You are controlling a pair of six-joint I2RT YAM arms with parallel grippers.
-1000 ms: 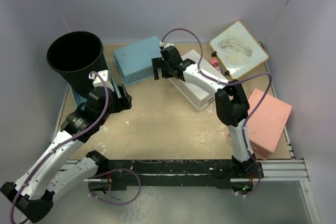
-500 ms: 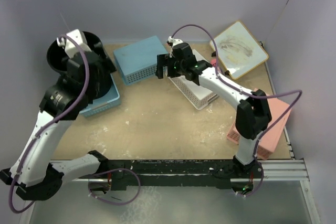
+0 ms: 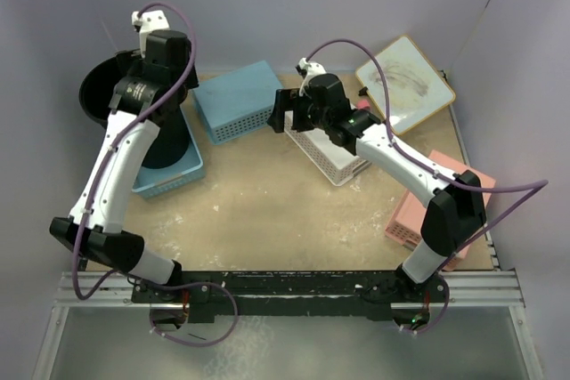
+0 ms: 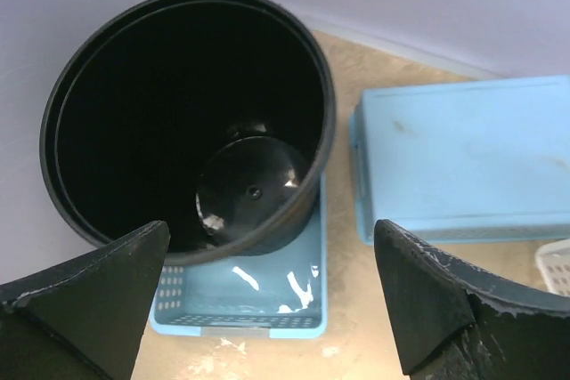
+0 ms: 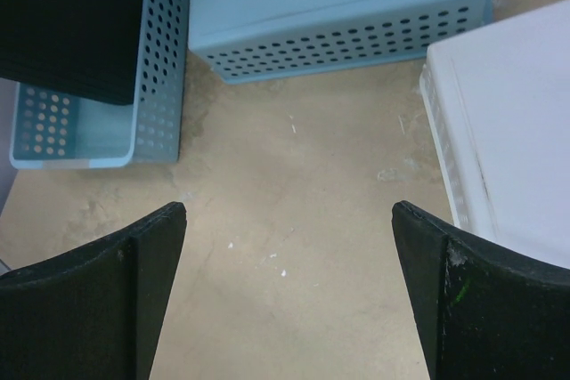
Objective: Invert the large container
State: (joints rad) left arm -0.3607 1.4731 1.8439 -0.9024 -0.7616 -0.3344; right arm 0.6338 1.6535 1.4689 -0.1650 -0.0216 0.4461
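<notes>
The large container [image 3: 101, 102] is a tall round black bin. It stands upright, mouth up, at the back left, inside a light blue basket [image 3: 175, 176]. In the left wrist view I look down into the large container [image 4: 160, 104] and see its glossy base. My left gripper [image 3: 163, 60] is raised above the bin's right rim, open and empty [image 4: 272, 229]. My right gripper [image 3: 278, 111] is open and empty above bare tabletop [image 5: 289, 211]. The large container's side [image 5: 71, 24] shows at the top left of the right wrist view.
An upturned light blue basket [image 3: 236, 100] lies right of the bin. A white basket [image 3: 331, 156] lies under my right arm. A pink basket [image 3: 450, 206] sits at the right edge. A whiteboard [image 3: 405, 82] and a red marker [image 3: 365, 106] are at the back right. Walls enclose the table.
My left arm has lifted from low beside the bin's basket to above the bin's rim. My right arm has stretched out and its gripper has shifted slightly right. The bin has not moved.
</notes>
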